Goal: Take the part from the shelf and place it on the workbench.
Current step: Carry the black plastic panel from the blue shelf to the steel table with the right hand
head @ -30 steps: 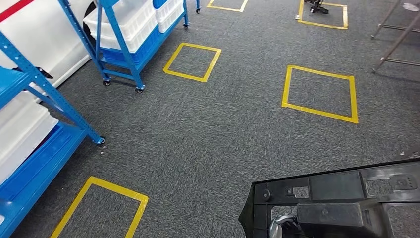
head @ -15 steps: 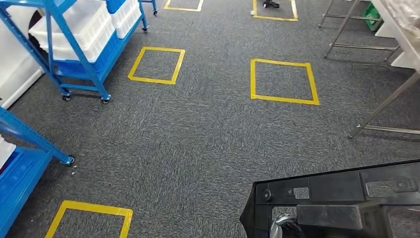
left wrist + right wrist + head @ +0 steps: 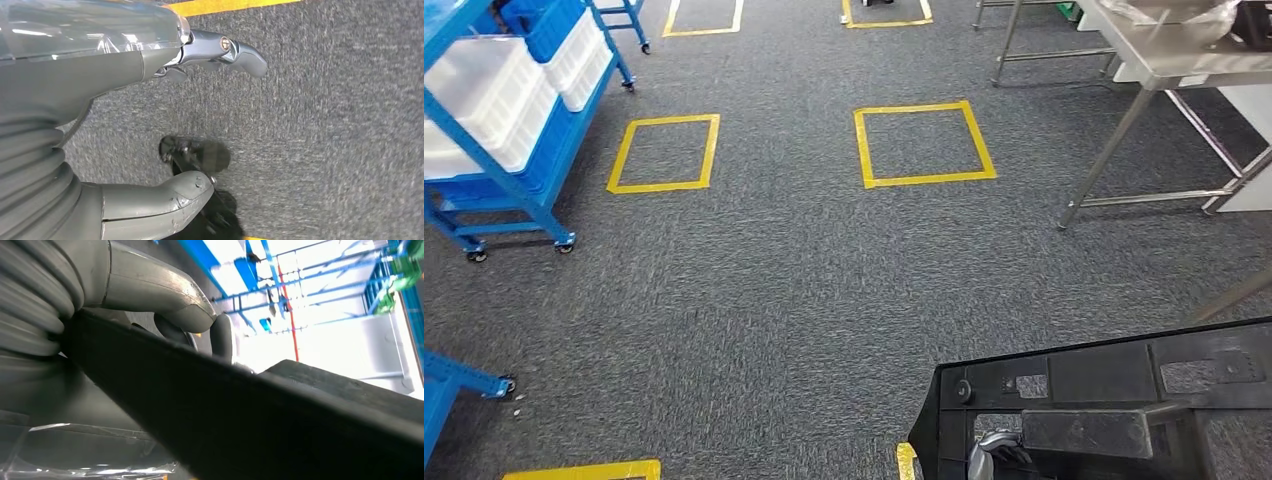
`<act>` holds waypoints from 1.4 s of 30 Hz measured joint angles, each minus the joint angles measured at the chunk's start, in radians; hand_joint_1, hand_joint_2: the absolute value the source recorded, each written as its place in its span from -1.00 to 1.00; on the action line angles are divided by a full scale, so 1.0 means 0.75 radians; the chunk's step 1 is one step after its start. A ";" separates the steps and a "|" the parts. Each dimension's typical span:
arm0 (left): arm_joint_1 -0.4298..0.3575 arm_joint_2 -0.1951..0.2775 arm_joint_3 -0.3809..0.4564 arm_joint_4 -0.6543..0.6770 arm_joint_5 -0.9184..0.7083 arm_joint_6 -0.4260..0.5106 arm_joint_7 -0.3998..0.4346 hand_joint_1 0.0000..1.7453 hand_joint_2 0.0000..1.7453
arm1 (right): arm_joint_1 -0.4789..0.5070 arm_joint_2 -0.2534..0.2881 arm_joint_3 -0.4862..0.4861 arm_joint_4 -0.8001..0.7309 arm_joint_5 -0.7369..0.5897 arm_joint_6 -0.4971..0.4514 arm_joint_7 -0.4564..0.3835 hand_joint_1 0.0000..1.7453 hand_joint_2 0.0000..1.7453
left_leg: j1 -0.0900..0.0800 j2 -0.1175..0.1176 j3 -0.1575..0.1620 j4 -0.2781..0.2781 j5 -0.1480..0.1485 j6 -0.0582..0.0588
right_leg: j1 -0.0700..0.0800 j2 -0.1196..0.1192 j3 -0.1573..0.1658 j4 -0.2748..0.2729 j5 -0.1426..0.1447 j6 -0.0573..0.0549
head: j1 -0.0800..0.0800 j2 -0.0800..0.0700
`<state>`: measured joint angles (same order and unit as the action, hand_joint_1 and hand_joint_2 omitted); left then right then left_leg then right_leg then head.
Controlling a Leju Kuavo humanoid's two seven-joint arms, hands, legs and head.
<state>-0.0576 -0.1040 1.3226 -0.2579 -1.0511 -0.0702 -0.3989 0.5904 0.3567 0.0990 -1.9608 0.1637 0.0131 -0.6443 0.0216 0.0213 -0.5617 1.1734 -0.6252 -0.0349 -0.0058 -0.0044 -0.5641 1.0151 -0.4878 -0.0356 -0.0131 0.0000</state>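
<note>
The part (image 3: 1104,400) is a large black plastic panel with cut-outs, held low at the bottom right of the head view. My right hand (image 3: 992,452) grips it from beneath, one silvery finger showing at its left end. In the right wrist view the thumb (image 3: 165,295) and a dark finger clamp the edge of the black panel (image 3: 260,425). My left hand (image 3: 115,80) hangs over the grey carpet, fingers apart, holding nothing. The steel workbench (image 3: 1169,68) stands at the far right. The blue shelf (image 3: 519,170) on castors is at the far left.
White bins (image 3: 484,90) fill the blue shelf. Yellow tape squares (image 3: 924,145) mark the grey carpet, and another corner of tape (image 3: 584,470) lies at the bottom left. The workbench's thin steel legs (image 3: 1104,160) reach the floor at right. A second blue rack foot (image 3: 464,380) stands near left.
The whole view has swung to the right: the shelves slid off to the left and the workbench came into sight at the right. The panel stays in my right hand.
</note>
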 joint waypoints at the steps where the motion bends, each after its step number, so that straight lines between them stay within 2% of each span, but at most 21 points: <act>1: 0.004 0.000 0.000 0.000 0.000 0.000 0.000 -1.00 1.00 | 0.000 0.001 0.000 0.000 0.001 0.000 0.000 1.00 1.00 | 0.000 -0.012 -0.043 0.091 -0.036 0.000 | 0.003 0.018 0.000 0.001 0.000 -0.002 | -0.001 0.000; 3: 0.007 0.000 0.000 0.000 0.000 0.000 0.000 -1.00 1.00 | 0.001 0.001 0.000 0.000 0.001 0.000 0.001 1.00 1.00 | -0.002 -0.020 -0.085 0.161 -0.029 0.005 | 0.008 0.057 0.002 0.003 -0.001 -0.004 | -0.001 0.000; 5: 0.006 0.000 0.000 0.000 -0.001 0.000 0.000 -1.00 1.00 | 0.001 0.002 -0.001 0.000 0.002 -0.001 0.002 1.00 1.00 | -0.002 -0.042 -0.040 0.029 0.073 0.017 | 0.010 0.097 0.006 0.008 -0.002 -0.004 | -0.001 0.000; 7: 0.007 0.000 0.000 0.000 -0.001 0.000 0.000 -1.00 1.00 | 0.001 0.002 -0.001 0.000 0.002 -0.002 0.002 1.00 1.00 | -0.002 -0.103 0.025 -0.142 0.147 0.030 | 0.010 0.133 0.003 0.013 -0.004 0.002 | 0.000 0.000; 9: 0.007 0.001 0.001 0.000 -0.002 0.000 0.000 -1.00 1.00 | 0.002 0.002 -0.001 0.000 0.003 -0.002 0.003 1.00 1.00 | -0.007 -0.133 0.049 -0.205 0.155 0.037 | 0.004 0.164 -0.008 0.015 0.000 0.016 | 0.000 0.000; 11: 0.002 -0.002 0.001 0.000 -0.005 0.000 -0.001 -1.00 1.00 | 0.005 0.002 -0.001 -0.001 0.004 -0.003 0.004 1.00 1.00 | -0.008 -0.106 0.055 -0.221 0.163 0.047 | -0.002 0.186 -0.016 0.013 0.006 0.035 | 0.000 0.000; 13: -0.001 -0.006 0.001 0.000 -0.007 0.001 -0.002 -1.00 1.00 | 0.007 0.002 -0.002 -0.003 0.005 -0.005 0.004 1.00 1.00 | -0.004 -0.071 0.064 -0.244 0.176 0.064 | 0.003 0.136 -0.038 0.053 -0.024 0.047 | 0.008 0.000; 15: 0.002 -0.008 0.001 0.000 -0.008 0.001 -0.003 -1.00 1.00 | 0.006 0.002 -0.002 -0.005 0.005 -0.006 0.005 1.00 1.00 | -0.004 -0.032 0.068 -0.256 0.181 0.074 | 0.005 0.053 -0.107 0.192 -0.104 0.054 | 0.017 0.000; 17: 0.006 -0.008 0.001 0.000 -0.008 0.001 -0.004 -1.00 1.00 | 0.006 0.002 -0.003 -0.005 0.006 -0.006 0.006 1.00 1.00 | -0.007 0.009 0.067 -0.255 0.178 0.075 | -0.001 0.021 -0.184 0.344 -0.162 0.062 | 0.020 0.000; 18: 0.006 -0.008 0.001 0.000 -0.008 0.001 -0.004 -1.00 1.00 | 0.006 0.002 -0.003 -0.005 0.007 -0.006 0.006 1.00 1.00 | -0.007 0.028 0.068 -0.254 0.176 0.073 | -0.004 0.015 -0.195 0.367 -0.157 0.065 | 0.020 0.000; 20: 0.004 -0.009 0.001 0.000 -0.009 0.001 -0.004 -1.00 1.00 | 0.006 0.002 -0.003 -0.005 0.009 -0.006 0.007 1.00 1.00 | -0.007 0.063 0.073 -0.252 0.168 0.067 | -0.009 -0.006 -0.136 0.261 -0.083 0.066 | 0.020 0.000; 23: 0.002 -0.012 0.001 0.000 -0.009 0.001 -0.004 -1.00 1.00 | 0.005 0.002 -0.003 -0.006 0.011 -0.006 0.007 1.00 1.00 | -0.013 0.102 0.088 -0.245 0.151 0.049 | 0.002 -0.085 -0.006 0.023 -0.005 0.052 | 0.018 0.000; 26: -0.004 -0.012 0.001 0.000 -0.010 0.001 -0.004 -1.00 1.00 | 0.006 0.002 -0.004 -0.006 0.011 -0.006 0.007 1.00 1.00 | -0.016 0.138 0.102 -0.245 0.140 0.027 | 0.011 -0.061 0.003 -0.002 -0.004 0.033 | 0.015 0.000; 29: -0.008 -0.015 0.001 0.000 -0.010 0.000 -0.004 -1.00 1.00 | 0.007 0.002 -0.005 -0.007 0.011 -0.006 0.007 1.00 1.00 | -0.007 0.068 0.080 -0.167 0.079 0.008 | 0.001 -0.016 0.010 -0.016 0.005 0.009 | 0.009 0.000; 31: -0.002 -0.015 0.001 0.001 -0.010 0.001 -0.005 -1.00 1.00 | 0.005 0.003 -0.005 -0.007 0.012 -0.006 0.007 1.00 1.00 | -0.003 -0.001 -0.002 0.007 -0.006 0.004 | 0.002 0.015 0.008 -0.016 0.007 0.000 | 0.003 0.000; 33: 0.005 -0.014 0.001 0.001 -0.010 0.001 -0.004 -1.00 1.00 | 0.005 0.003 -0.005 -0.007 0.012 -0.006 0.007 1.00 1.00 | -0.003 -0.017 -0.078 0.146 -0.042 0.002 | 0.005 0.054 0.008 -0.014 0.006 -0.003 | 0.003 0.000; 34: 0.007 -0.014 0.001 0.001 -0.010 0.001 -0.004 -1.00 1.00 | 0.005 0.003 -0.005 -0.006 0.012 -0.006 0.007 1.00 1.00 | -0.003 -0.020 -0.086 0.145 -0.017 0.003 | 0.006 0.075 0.009 -0.012 0.006 -0.003 | 0.003 0.000; 36: 0.005 -0.014 0.001 0.001 -0.010 0.001 -0.004 -1.00 1.00 | 0.005 0.003 -0.005 -0.006 0.012 -0.006 0.007 1.00 1.00 | -0.002 -0.043 -0.044 0.012 0.091 0.010 | 0.006 0.114 0.012 -0.005 0.003 0.000 | 0.003 0.000; 38: 0.003 -0.013 0.001 0.001 -0.010 0.001 -0.004 -1.00 1.00 | 0.005 0.003 -0.005 -0.006 0.012 -0.006 0.007 1.00 1.00 | -0.001 -0.111 0.013 -0.143 0.161 0.021 | 0.006 0.149 0.004 0.007 -0.002 0.009 | 0.004 0.000; 40: 0.004 -0.012 0.001 0.001 -0.010 0.001 -0.004 -1.00 1.00 | 0.005 0.003 -0.005 -0.006 0.012 -0.006 0.007 1.00 1.00 | -0.004 -0.144 0.035 -0.200 0.162 0.031 | 0.001 0.182 -0.010 0.013 0.001 0.026 | 0.004 0.000; 42: 0.001 -0.013 0.001 0.001 -0.010 0.001 -0.004 -1.00 1.00 | 0.008 0.003 -0.005 -0.006 0.012 -0.006 0.007 1.00 1.00 | -0.005 -0.111 0.043 -0.216 0.167 0.046 | -0.003 0.197 -0.019 0.010 0.007 0.044 | 0.003 0.000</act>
<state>-0.0566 -0.1135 1.3230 -0.2574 -1.0586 -0.0694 -0.4019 0.5962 0.3588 0.0954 -1.9653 0.1724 0.0084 -0.6389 0.0181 -0.0618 -0.5298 1.0113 -0.5003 -0.0001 -0.0084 0.1432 -0.5787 1.0229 -0.4823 -0.0024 -0.0105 0.0000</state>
